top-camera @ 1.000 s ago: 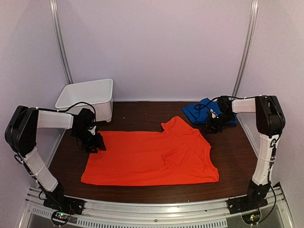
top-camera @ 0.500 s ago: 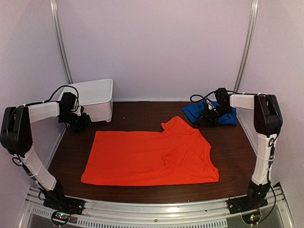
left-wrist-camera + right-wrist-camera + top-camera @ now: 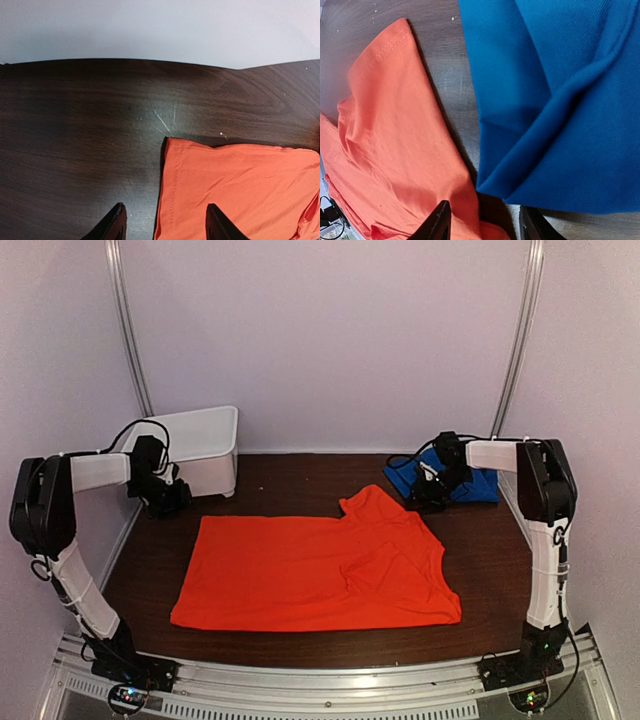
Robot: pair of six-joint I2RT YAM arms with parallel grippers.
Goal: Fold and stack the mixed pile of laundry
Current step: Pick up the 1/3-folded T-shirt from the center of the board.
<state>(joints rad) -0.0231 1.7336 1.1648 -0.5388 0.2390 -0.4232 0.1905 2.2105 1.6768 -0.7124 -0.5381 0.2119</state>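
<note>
Locate two garments on the table (image 3: pixel 490 550). The orange-red T-shirt (image 3: pixel 320 575) lies spread flat at the centre. The blue garment (image 3: pixel 480 486) lies bunched at the far right corner, just beside the shirt's far sleeve.

Two arms are in view. The left arm reaches sideways toward the shirt's far left corner. On the left gripper (image 3: pixel 165 227) the fingers (image 3: pixel 116 226) stand spread. The shirt's hemmed corner lies flat on the table between and ahead of them, not pinched.

The right arm bends inward over the blue garment. On the right gripper (image 3: pixel 482 225) the fingers (image 3: pixel 438 222) stand apart. The blue fold's corner lies just ahead between them, and the orange sleeve lies beside one finger.

One white bin (image 3: pixel 190 445) stands just beyond the left gripper.
</note>
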